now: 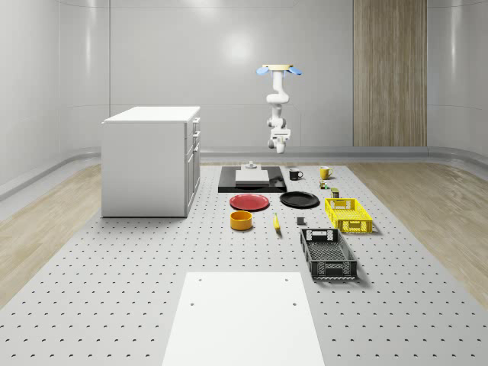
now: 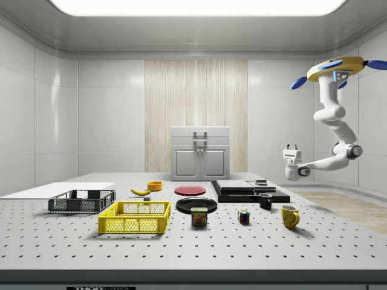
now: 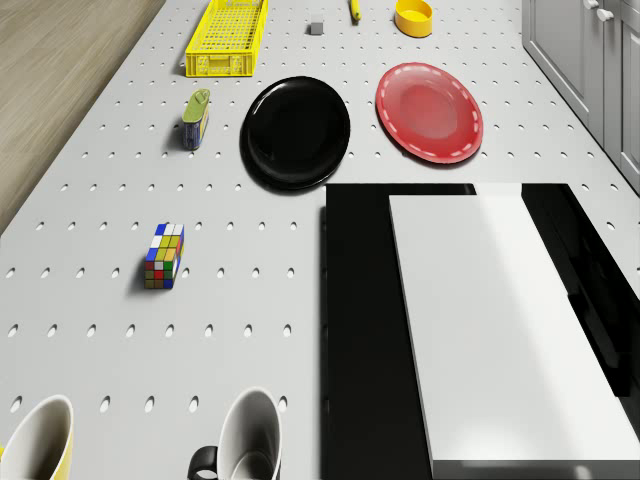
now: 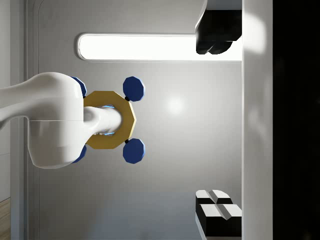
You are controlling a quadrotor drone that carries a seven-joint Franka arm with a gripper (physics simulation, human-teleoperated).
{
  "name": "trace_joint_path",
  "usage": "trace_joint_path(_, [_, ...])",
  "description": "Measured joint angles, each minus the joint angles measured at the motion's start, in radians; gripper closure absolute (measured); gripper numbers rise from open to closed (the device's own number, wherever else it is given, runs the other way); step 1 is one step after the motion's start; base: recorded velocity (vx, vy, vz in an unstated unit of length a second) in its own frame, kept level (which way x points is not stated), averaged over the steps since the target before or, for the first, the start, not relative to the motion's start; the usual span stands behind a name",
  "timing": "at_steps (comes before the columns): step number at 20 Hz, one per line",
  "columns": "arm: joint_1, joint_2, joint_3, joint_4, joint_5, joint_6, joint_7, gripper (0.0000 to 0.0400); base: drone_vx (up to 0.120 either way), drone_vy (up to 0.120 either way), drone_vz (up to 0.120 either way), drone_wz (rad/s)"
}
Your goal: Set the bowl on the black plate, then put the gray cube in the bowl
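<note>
The orange bowl (image 1: 241, 219) (image 2: 155, 185) (image 3: 413, 16) stands upright on the perforated table, in front of the red plate. The black plate (image 1: 299, 200) (image 2: 196, 204) (image 3: 296, 130) lies bare beside the red plate. The small gray cube (image 1: 300, 222) (image 3: 316, 28) rests on the table between the black plate and the black crate. The drone (image 1: 279, 70) (image 2: 338, 67) hovers high over the table's far end. Its arm hangs down and bends, so my gripper (image 1: 280, 134) (image 2: 292, 147) (image 4: 217, 125) points upward in the air, open and holding nothing, far from all three objects.
A red plate (image 1: 250, 201), yellow crate (image 1: 348, 214), black crate (image 1: 328, 255), banana (image 1: 276, 222), can (image 3: 195, 118), Rubik's cube (image 3: 164, 255) and two mugs (image 2: 290, 215) share the table. A black slab with a white block (image 3: 500, 320) lies below the drone. A white cabinet (image 1: 151, 160) stands at the whole-scene view's left.
</note>
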Motion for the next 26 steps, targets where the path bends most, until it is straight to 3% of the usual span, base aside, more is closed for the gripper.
trace_joint_path(26, [-0.004,-0.008,0.006,-0.001,-0.005,0.012,0.0,0.0,0.12,-0.12,0.0,0.0])
